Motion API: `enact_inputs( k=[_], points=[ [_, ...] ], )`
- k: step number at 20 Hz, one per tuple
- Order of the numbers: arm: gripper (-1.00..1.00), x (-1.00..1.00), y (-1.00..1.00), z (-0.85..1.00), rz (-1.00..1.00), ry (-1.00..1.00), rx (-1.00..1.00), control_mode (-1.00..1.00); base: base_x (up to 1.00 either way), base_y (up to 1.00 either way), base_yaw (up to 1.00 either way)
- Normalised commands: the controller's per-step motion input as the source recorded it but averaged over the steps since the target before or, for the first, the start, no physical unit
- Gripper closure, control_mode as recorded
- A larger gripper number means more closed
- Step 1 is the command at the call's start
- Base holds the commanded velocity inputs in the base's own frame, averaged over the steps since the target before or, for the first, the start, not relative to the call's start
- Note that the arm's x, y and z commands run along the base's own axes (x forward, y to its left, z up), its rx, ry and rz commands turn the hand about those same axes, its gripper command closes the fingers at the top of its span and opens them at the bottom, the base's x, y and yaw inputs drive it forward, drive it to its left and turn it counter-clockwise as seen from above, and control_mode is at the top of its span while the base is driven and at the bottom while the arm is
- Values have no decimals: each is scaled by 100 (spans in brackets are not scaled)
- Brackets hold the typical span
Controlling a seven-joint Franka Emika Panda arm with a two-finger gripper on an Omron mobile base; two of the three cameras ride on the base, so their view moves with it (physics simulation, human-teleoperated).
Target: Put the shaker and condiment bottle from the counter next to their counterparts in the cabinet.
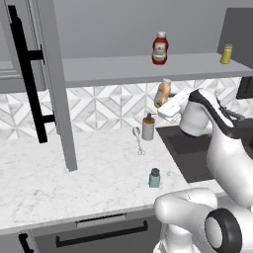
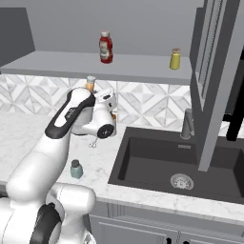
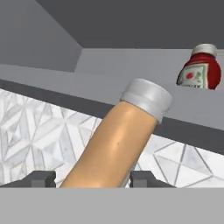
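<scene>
My gripper (image 1: 167, 105) is shut on the orange condiment bottle (image 1: 162, 93), holding it tilted in the air just below the cabinet shelf (image 1: 108, 68). In the hand view the bottle (image 3: 113, 148) leans up and to the right between my fingertips (image 3: 42, 178), its pale cap near the shelf edge (image 3: 109, 70). The red ketchup bottle (image 1: 160, 48) and the yellow-green shaker (image 1: 227, 54) stand on the shelf. Down on the marble counter (image 1: 59, 173), near its front edge, stands the teal shaker (image 1: 154, 178).
A grey pump dispenser (image 1: 148, 127) and a small metal utensil (image 1: 139, 141) are by the backsplash. The dark sink (image 2: 181, 162) with its faucet (image 2: 187, 124) lies to the right. The open cabinet door (image 1: 49, 74) with a black handle hangs at the left.
</scene>
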Motion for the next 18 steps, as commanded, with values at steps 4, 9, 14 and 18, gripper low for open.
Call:
enact_inputs(
  k=[4, 9, 14, 18],
  points=[
    [100, 0, 14, 79, -29, 0, -2, -100, 0, 0, 0],
    [100, -10, 8, 86, -27, 0, 0, -100, 0, 0, 0],
    [100, -87, 0, 59, -14, 0, 0, -100, 0, 0, 0],
    [100, -100, 0, 25, -9, -3, 0, -100, 0, 0, 0]
  ],
)
